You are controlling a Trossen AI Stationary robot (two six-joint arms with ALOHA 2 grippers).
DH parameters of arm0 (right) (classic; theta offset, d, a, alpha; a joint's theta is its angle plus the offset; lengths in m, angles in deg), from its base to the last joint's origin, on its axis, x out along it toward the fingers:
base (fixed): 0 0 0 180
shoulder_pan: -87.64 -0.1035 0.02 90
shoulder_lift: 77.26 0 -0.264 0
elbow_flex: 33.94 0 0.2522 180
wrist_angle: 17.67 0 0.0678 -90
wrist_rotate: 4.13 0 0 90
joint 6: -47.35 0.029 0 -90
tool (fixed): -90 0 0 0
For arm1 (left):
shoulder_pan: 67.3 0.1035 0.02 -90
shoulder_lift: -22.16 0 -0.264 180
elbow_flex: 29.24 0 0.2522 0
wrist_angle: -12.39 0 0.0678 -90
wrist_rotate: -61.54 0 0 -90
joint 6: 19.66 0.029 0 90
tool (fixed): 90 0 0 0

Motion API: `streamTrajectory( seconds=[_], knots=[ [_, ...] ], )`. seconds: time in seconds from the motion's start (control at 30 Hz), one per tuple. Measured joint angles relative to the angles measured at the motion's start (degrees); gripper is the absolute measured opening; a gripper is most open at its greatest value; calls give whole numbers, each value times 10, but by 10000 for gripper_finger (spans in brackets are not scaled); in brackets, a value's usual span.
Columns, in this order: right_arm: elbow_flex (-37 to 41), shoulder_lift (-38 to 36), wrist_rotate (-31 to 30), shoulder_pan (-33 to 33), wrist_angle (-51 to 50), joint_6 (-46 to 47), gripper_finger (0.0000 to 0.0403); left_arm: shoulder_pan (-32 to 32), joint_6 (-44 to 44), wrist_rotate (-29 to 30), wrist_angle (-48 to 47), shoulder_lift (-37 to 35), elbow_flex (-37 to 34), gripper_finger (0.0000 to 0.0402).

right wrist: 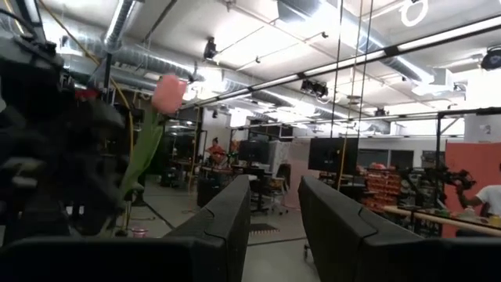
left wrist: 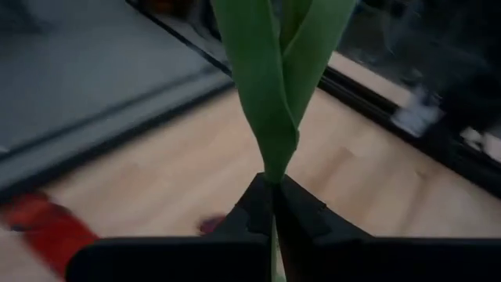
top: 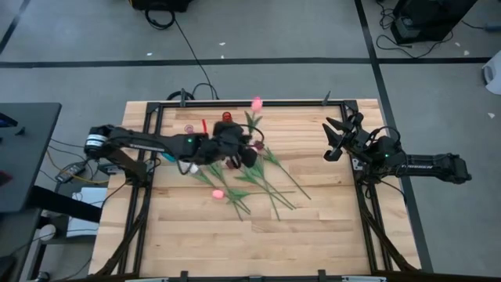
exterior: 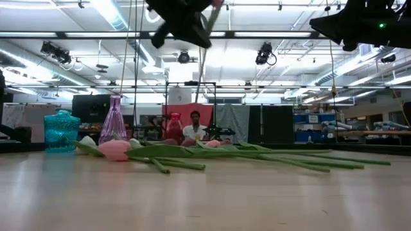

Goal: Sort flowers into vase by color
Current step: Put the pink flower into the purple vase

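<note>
My left gripper (top: pixel 249 139) is raised over the table's middle, shut on a pink tulip (top: pixel 257 103) that stands upright in the right wrist view (right wrist: pixel 168 92). Several other tulips (top: pixel 258 176) lie on the wood with crossed green stems; one pink head (top: pixel 218 193) is nearest the camera in the low view (exterior: pixel 115 149). A red vase (exterior: pixel 174 127), a purple vase (exterior: pixel 114 122) and a teal jar (exterior: pixel 61 131) stand toward the far left. My right gripper (top: pixel 330 139) hangs open in the air near the right edge, touching nothing. My left gripper (left wrist: pixel 272 186) pinches the pink tulip's green stem (left wrist: pixel 271 174) just below where its two leaves (left wrist: pixel 266 94) part, between the two fingertips. The tulip is lifted clear of the table, roughly upright, with its head (right wrist: pixel 168 92) above the fingers.
The black metal frame (top: pixel 156 133) borders the table's left, far and right sides. The red vase (top: pixel 226 117) and purple vase (top: pixel 189 128) stand just beyond the left arm. Bare wood (top: pixel 235 243) spreads along the near side. A person (exterior: pixel 194 128) sits in the room behind.
</note>
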Motion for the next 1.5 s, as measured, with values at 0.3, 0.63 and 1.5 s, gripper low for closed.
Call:
streamTrajectory(
  seconds=[0.3,0.63,1.5],
  knots=[
    [0,2,4,0,-4,0,125,-36,102,161,-37,-29,0,10],
    [0,10,7,0,0,-1,125,-66,33,250,-218,-121,0,10],
    [0,10,9,0,5,-1,125,5,107,241,-230,-338,-119,9]
  ],
)
